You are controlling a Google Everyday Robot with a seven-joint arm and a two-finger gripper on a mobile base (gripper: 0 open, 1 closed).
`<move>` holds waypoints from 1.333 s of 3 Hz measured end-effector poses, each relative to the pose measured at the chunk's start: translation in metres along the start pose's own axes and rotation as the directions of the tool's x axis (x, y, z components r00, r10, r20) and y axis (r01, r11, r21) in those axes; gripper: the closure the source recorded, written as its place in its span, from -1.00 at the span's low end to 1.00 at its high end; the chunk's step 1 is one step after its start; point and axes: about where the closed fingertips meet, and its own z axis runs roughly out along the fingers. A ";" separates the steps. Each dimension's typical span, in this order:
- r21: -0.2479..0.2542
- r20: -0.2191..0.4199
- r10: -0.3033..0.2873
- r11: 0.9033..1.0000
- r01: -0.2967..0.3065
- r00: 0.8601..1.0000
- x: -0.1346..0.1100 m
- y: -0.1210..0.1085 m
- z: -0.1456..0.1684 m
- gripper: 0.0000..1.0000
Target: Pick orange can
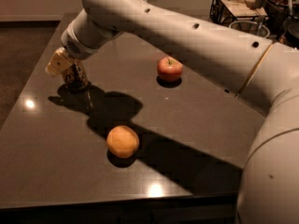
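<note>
**Can** (75,77): stands upright on the dark table (201,125) in the upper left of the frame. Its lower body shows; its top is hidden under my gripper (63,65).

**Gripper:** sits at the can's upper part, close against it. I cannot tell whether it is spread or clamped on the can. My arm (187,36) reaches in from the right edge and crosses the top of the frame.

**Handling, as I judge it:**
- The can is thin-walled metal, stiff along its height but easy to dent from the side.
- It is light if empty and noticeably heavier if full.
- The smooth wall is likely slippery.
- The best hold is across the middle of the body, on opposite sides, with the can kept upright and the squeeze firm but moderate.
- On this glossy top, a push from one side could slide or tip it.

**Fruit:** an orange (122,141) lies at lower centre and an apple (169,68) at upper centre. Both are well apart from the can and from each other.

**Containers:** a wire basket (219,8) stands in the upper right corner, beyond the table. It holds pale flat items that I cannot identify. Just below it is a round rim (250,28), whose contents are not visible.
</note>
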 end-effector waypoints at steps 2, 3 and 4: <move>-0.030 0.057 -0.018 0.999 0.020 0.998 -0.015 -0.018 -0.044 0.73; -0.041 0.079 -0.060 0.997 0.064 0.995 -0.031 -0.022 -0.073 1.00; -0.073 0.096 -0.086 0.993 0.093 0.992 -0.041 -0.022 -0.093 1.00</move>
